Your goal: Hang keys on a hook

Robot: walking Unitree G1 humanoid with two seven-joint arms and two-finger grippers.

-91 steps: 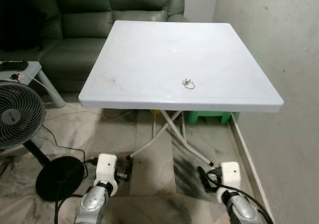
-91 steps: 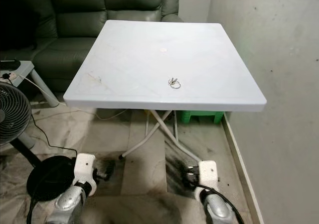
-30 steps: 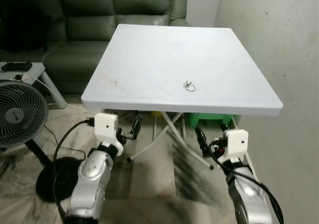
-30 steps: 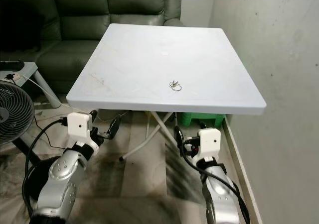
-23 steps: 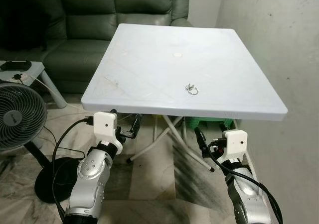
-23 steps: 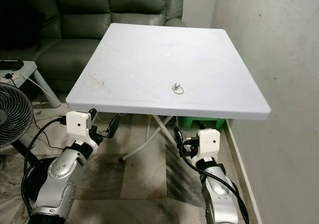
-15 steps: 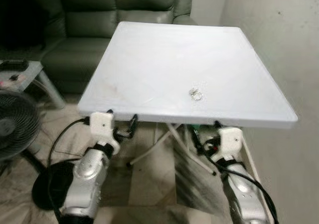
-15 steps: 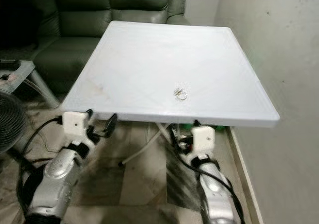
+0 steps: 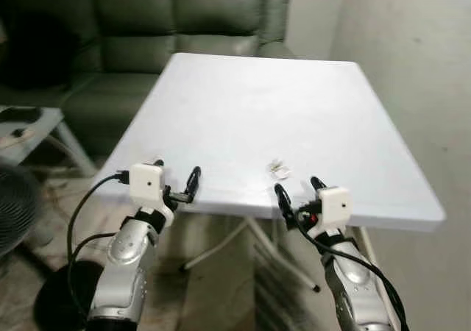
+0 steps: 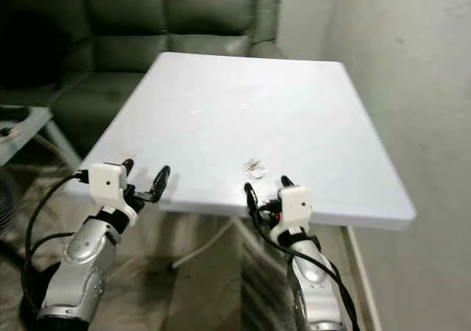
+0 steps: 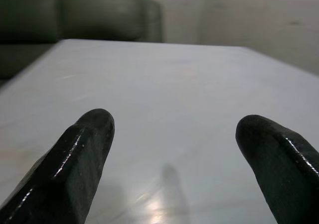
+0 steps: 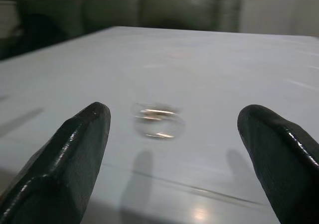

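A key ring [image 9: 279, 170] lies near the white desk's [image 9: 243, 110] near edge. The right gripper [image 9: 297, 190], fingers spread, hovers just before it. The left gripper [image 9: 176, 175], also released, is at the near left edge.

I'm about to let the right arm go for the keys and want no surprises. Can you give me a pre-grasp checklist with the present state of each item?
1. Keys lie free on the white table, nothing on them: ok.
2. Right gripper fingers open: ok.
3. Right gripper lined up with the keys, which sit between its fingers in the right wrist view: ok.
4. Right gripper touching the keys: not ok, short of them at the near edge.
5. Left gripper open, apart from the keys: ok.
6. Hook located: cannot tell.
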